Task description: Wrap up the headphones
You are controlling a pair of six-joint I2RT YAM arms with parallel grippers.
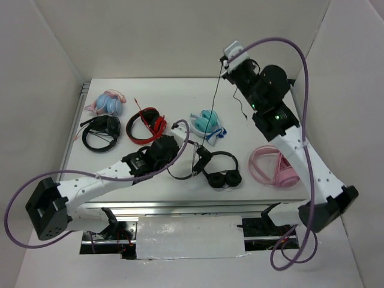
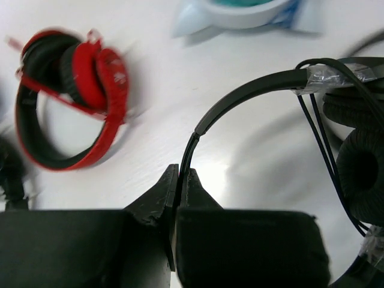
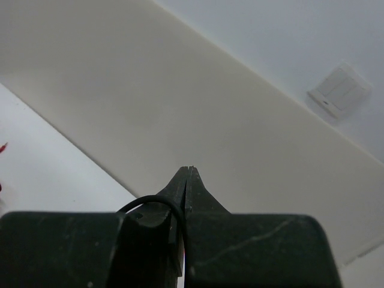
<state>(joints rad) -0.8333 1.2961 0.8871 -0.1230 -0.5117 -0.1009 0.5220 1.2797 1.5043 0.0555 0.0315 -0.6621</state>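
Observation:
The black slim headphones (image 1: 221, 173) are held up over the table's middle front, earcups together on the right. My left gripper (image 1: 197, 159) is shut on the thin headband (image 2: 252, 90); the band runs straight into the closed fingertips of the gripper (image 2: 180, 173). Strands of the thin cable (image 2: 318, 120) cross the headband next to the earcups (image 2: 360, 174). My right gripper (image 1: 225, 71) is raised high at the back and is shut on the cable (image 1: 215, 108), which hangs taut down to the headphones. In the right wrist view the cable (image 3: 157, 200) loops into the closed gripper (image 3: 189, 173).
Red-black headphones (image 1: 147, 125) (image 2: 72, 102) lie left of the left gripper. A teal pair (image 1: 208, 123) lies behind the headphones. A pink pair (image 1: 276, 167) lies at the right, a black mic headset (image 1: 101, 132) and a blue-pink pair (image 1: 108, 102) at the far left. White walls enclose the table.

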